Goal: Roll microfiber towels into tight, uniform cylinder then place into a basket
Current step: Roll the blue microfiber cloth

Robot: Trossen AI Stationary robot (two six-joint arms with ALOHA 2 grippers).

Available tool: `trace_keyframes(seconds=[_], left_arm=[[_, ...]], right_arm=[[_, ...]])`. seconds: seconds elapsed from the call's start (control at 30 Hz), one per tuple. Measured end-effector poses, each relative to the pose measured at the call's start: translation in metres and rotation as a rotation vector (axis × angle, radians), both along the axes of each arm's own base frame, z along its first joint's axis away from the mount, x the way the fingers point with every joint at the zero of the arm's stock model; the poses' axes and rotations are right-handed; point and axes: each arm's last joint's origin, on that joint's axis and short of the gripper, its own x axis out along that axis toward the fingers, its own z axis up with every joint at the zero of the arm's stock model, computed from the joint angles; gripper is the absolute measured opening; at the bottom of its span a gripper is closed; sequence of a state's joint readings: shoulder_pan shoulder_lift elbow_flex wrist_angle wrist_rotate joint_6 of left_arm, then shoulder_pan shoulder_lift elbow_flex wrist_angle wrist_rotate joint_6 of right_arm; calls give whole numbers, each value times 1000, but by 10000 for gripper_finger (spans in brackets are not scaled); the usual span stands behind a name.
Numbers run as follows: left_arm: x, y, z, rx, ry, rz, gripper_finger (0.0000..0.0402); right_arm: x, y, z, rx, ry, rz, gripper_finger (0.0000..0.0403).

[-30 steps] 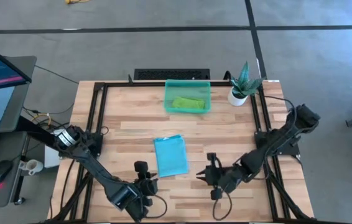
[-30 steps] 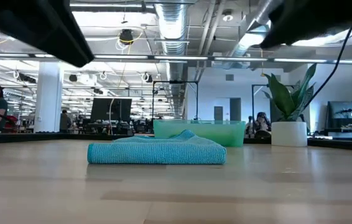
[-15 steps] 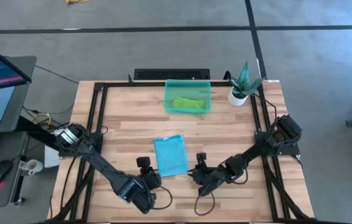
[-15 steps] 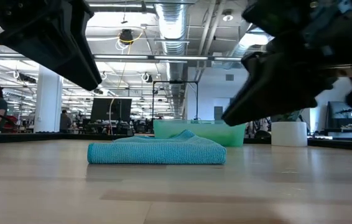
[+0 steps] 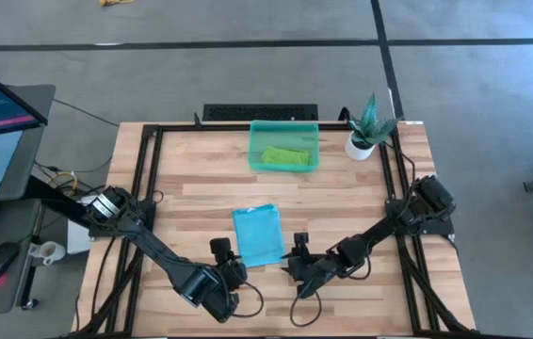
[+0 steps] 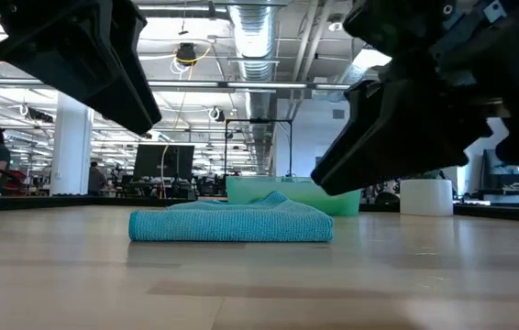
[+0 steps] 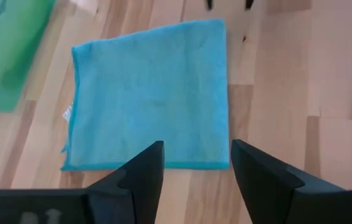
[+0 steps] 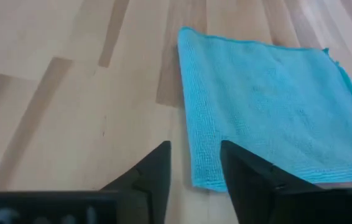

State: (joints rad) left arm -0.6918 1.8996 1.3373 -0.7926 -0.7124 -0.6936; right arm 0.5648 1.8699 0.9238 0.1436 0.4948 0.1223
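The blue towel (image 5: 258,235) lies flat at frame centre, the green one (image 5: 285,156) already in the basket (image 5: 283,146) above. My left gripper (image 7: 193,163) and right gripper (image 8: 194,160) hover spread, empty, at its lower corners; uneven pinches could skew the roll.

Light turquoise microfiber towel (image 5: 258,235): folded flat into a rectangle, mid-table. Translucent teal-green rectangular plastic basket (image 5: 284,129): at 12 o'clock from it, well apart, holding a lime-green microfiber towel (image 5: 285,156), rolled, lying crosswise.
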Motion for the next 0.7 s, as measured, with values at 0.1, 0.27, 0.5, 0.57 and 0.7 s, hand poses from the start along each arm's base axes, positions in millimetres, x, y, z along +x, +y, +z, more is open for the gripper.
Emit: trace_keyframes(seconds=[0.1,0.27,0.5,0.57,0.7], left_arm=[[2,-1,1,6,-14,-22,181],[4,-2,2,20,-34,-35,181],[4,-2,2,24,-36,-34,181],[4,-2,2,24,-37,-33,181],[4,-2,2,20,-40,-31,181]], right_arm=[[5,0,-9,2,-4,-7,192],[12,-4,-21,-29,26,-15,230],[16,4,-8,-24,-7,17,240],[16,8,-3,-33,5,26,240],[18,17,9,-102,85,61,240]])
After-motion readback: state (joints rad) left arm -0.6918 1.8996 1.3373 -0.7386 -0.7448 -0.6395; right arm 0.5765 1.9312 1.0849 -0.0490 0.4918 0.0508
